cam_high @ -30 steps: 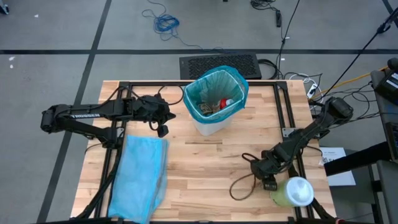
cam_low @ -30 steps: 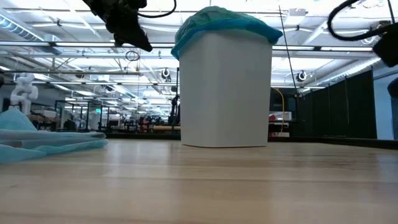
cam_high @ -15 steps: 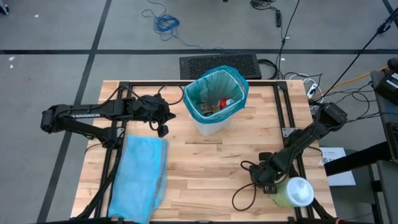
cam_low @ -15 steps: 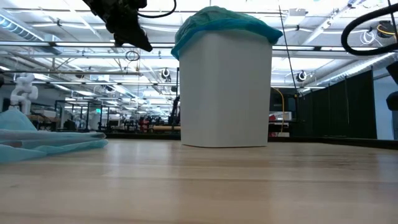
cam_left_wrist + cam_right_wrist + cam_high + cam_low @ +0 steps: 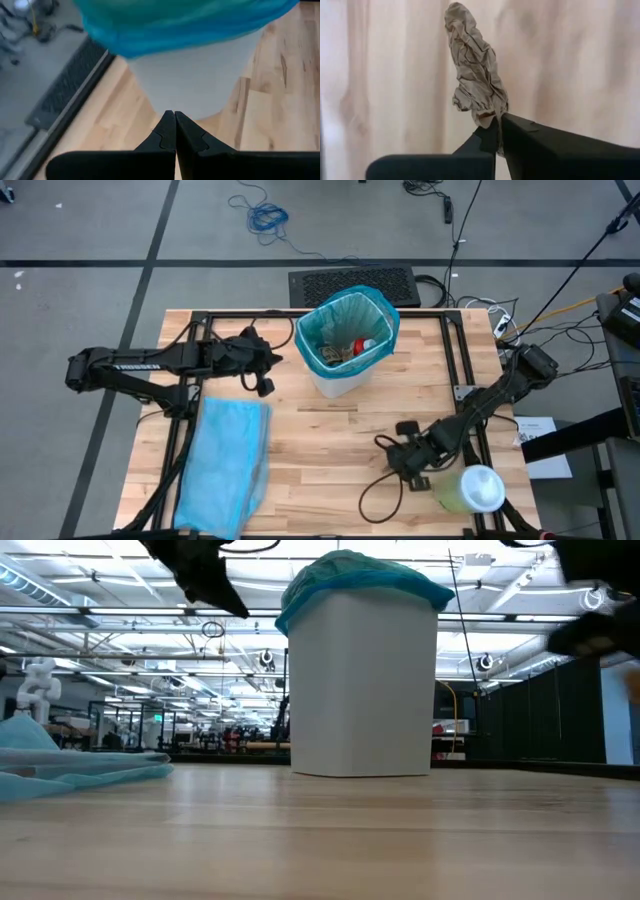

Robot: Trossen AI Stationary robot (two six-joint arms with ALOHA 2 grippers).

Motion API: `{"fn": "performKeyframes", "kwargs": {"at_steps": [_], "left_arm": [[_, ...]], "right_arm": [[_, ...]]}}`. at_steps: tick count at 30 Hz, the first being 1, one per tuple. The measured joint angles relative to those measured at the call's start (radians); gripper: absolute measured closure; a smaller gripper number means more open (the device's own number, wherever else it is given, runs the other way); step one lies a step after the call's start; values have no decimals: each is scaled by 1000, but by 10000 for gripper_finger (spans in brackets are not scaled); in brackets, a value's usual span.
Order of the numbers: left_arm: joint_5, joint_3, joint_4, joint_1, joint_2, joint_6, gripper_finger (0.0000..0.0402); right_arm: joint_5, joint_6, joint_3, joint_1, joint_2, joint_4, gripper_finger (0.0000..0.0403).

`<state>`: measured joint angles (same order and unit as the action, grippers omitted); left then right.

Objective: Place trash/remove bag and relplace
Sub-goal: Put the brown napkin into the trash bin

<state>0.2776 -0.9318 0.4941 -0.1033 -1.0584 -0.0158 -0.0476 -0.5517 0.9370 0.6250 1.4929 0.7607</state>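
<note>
the right gripper (image 5: pixel 496 131), low over the table's near right, pinches a crumpled brown scrap (image 5: pixel 476 75) by just 1 thin edge, so it could slip free on the way to the teal-lined bin (image 5: pixel 347 345), beside which the left gripper (image 5: pixel 174 131) waits, closed and empty.

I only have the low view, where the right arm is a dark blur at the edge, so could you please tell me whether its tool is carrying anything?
Observer: Yes, the right tool is shut on a crumpled brown paper scrap.
Operator: Thank you. Where is that tool over the table?
Observer: In the high view the right tool is near the front right, beside a pale-green container.
Operator: And the left tool?
Observer: The left tool is shut and empty, facing the bin.
</note>
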Motion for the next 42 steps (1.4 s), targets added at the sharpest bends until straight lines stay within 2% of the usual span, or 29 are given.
{"fn": "performKeyframes", "kwargs": {"at_steps": [6,9,15,21,23,26,29,34,42], "left_arm": [[115,0,-84,60,1,128,401],[125,0,-112,96,4,196,401],[126,0,-129,154,4,270,401],[162,0,-148,184,4,310,401],[162,0,-158,184,4,311,401],[163,0,-165,182,3,311,401],[165,0,-166,182,-1,311,401],[167,0,-175,182,-2,318,378],[168,0,-195,182,-2,321,327]], "right_arm": [[-260,205,216,-86,-1,163,402],[-361,302,338,-118,-11,220,402],[-503,529,537,-205,-70,163,403],[-627,744,646,-388,-93,43,403],[-613,786,669,-466,-91,16,403],[-509,779,683,-591,-89,-17,396],[-397,720,683,-700,-86,-16,372],[-272,673,683,-813,-82,-21,301],[-259,681,683,-854,-79,-55,166]]}}
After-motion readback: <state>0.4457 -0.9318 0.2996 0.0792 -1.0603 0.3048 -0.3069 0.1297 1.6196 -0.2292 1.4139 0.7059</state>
